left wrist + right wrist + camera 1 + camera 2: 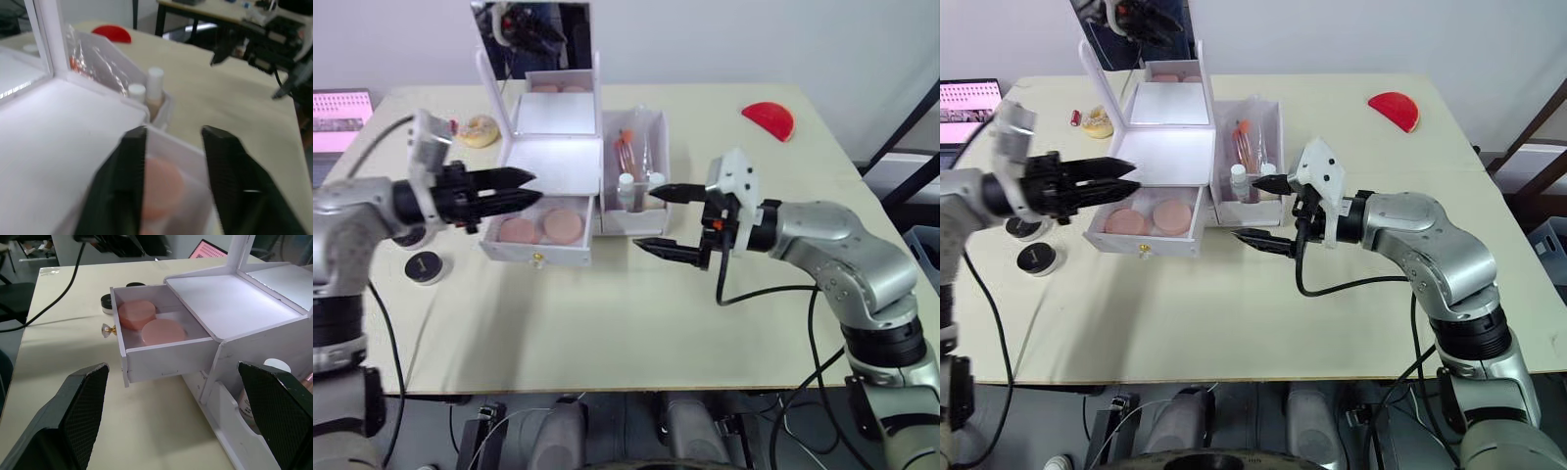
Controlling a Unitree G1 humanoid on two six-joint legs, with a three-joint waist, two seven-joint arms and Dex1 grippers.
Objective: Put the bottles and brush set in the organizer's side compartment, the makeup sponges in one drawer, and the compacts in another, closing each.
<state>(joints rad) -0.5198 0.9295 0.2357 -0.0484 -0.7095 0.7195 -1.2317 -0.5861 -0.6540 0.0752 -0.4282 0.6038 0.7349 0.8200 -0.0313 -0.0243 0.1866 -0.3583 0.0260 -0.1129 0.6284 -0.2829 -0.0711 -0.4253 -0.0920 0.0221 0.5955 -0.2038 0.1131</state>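
at far left, two compacts (424, 266) sit on the table (607, 343) outside the organizer (553, 147), one partly hidden behind the left arm. the left gripper (521, 188) reaches in level from that side, its fingers a little apart and holding nothing, tips hovering over the pulled-out drawer (161, 352). in that drawer the two makeup sponges (540, 227) lie flat, side by side, with the gold knob (108, 328) facing the robot. the drawer's travel runs front to back, so closing it looks to need a push on the front panel away from the robot; the left gripper is the nearer one but stands above the tray, not before the panel. further right, the bottles (639, 188) stand upright at the front of the side compartment (634, 166), the brush set (628, 147) leaning behind them. the right gripper (661, 217) hangs just in front of that bin, fingers spread wide and empty, forearm bent in from the right. a red half-round case (769, 119) lies well apart.
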